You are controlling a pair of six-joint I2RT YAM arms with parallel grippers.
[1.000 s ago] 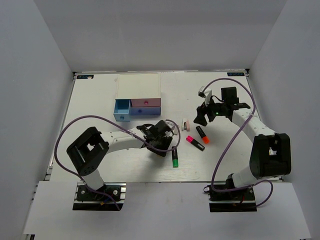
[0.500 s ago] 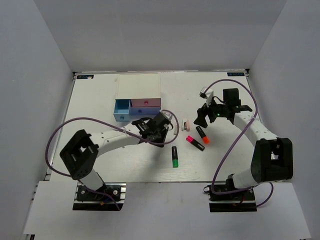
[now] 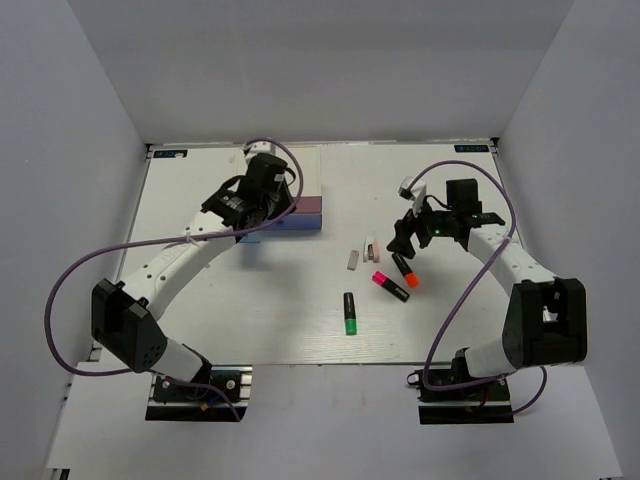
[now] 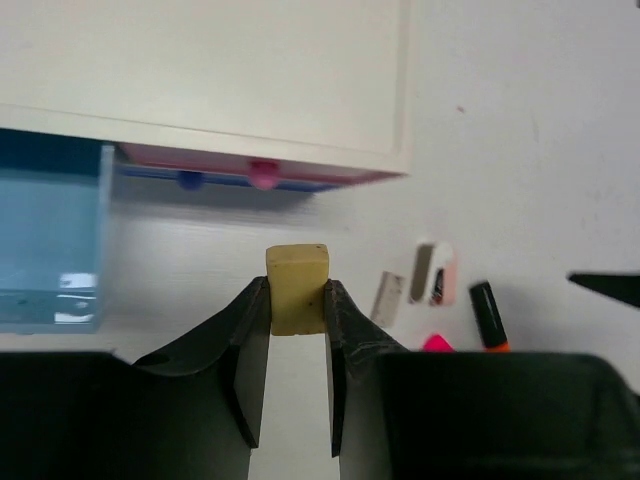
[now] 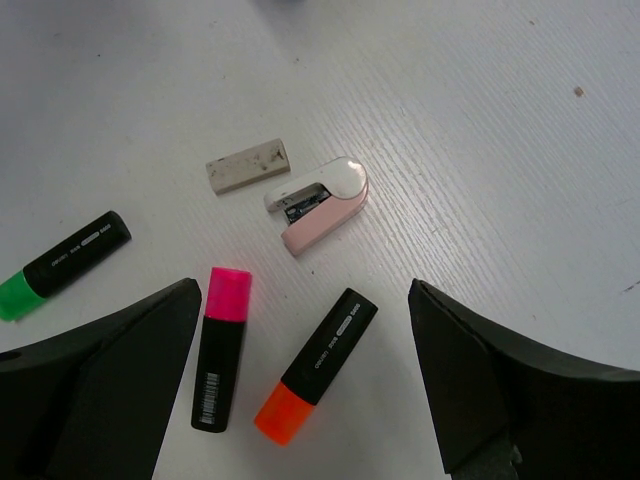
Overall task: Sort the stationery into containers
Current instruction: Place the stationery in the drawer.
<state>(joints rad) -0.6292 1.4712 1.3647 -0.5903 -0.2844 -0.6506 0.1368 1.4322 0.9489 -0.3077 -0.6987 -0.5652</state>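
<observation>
The left gripper [image 4: 297,312] was clamped on a tan eraser [image 4: 297,285] near the box [image 4: 200,70]; the light blue drawer [image 4: 50,250] stood open. The right gripper [image 5: 302,300] hung with jaws wide apart above the orange highlighter [image 5: 318,362].

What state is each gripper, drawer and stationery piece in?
left gripper, shut on tan eraser
right gripper, open, empty
light blue drawer, pulled out
pink-red drawer, pushed in
purple drawer, looks pushed in
green highlighter, capped, loose
pink highlighter, capped, loose
orange highlighter, capped, loose
grey eraser, loose
</observation>
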